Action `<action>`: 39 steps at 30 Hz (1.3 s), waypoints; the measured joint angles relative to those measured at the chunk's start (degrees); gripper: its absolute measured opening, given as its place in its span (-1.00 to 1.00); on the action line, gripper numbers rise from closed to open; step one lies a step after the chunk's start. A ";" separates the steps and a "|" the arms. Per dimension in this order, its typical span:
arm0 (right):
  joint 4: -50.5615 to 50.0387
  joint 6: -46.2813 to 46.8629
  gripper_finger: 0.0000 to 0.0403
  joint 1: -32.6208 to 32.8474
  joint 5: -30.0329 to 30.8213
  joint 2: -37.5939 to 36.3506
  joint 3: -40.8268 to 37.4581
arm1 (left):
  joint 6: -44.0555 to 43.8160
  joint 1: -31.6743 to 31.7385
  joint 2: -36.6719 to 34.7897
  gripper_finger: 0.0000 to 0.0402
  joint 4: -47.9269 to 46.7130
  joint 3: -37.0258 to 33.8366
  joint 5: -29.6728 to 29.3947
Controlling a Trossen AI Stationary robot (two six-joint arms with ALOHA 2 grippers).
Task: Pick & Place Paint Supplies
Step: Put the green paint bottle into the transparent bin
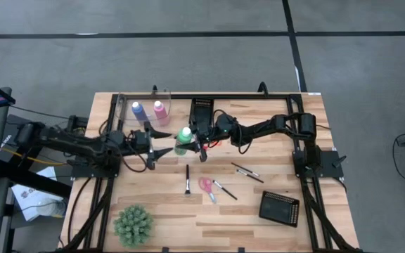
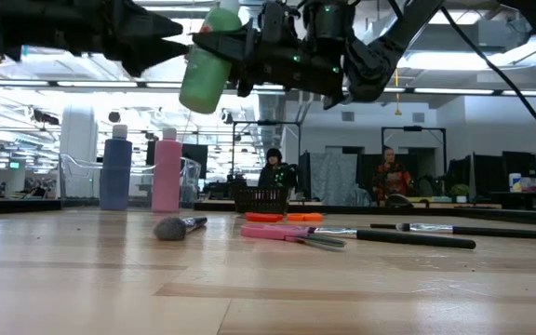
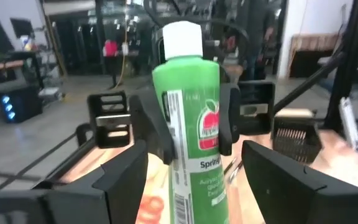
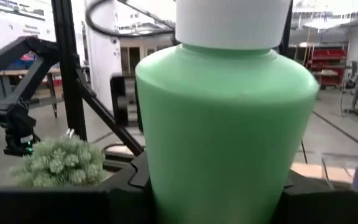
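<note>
We find the right gripper (image 1: 188, 138) raised mid-worktop, jaws clamped. Left gripper (image 1: 162, 152) faces it, just beside, jaws spread. Both arms reach inward.

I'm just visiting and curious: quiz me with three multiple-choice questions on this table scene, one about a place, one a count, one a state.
1. Where is the green bottle?
A. lying by the plant
B. held up above the table
C. inside the clear bin

2. How many bottles stand in the clear bin?
A. two
B. none
C. four

3. How does the left pincer stand?
A. shut on a brush
B. shut on scissors
C. open

Answers: 1 B, the low view shows it aloft in the right pincer. 2 A, the blue bottle and pink bottle. 3 C, its fingers flank the bottle with gaps.
</note>
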 joint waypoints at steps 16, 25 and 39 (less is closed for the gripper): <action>-11.08 -2.98 -0.30 -0.05 0.37 -0.02 0.07 | 0.66 -0.64 5.71 0.24 -49.11 27.68 -3.29; -13.15 -3.39 -0.30 0.13 0.41 -0.02 0.07 | 4.71 -0.64 14.97 0.45 -56.95 39.73 -3.61; -13.95 -4.47 -0.30 0.56 0.43 -0.02 0.07 | 2.74 5.90 23.01 0.46 -61.36 45.17 5.35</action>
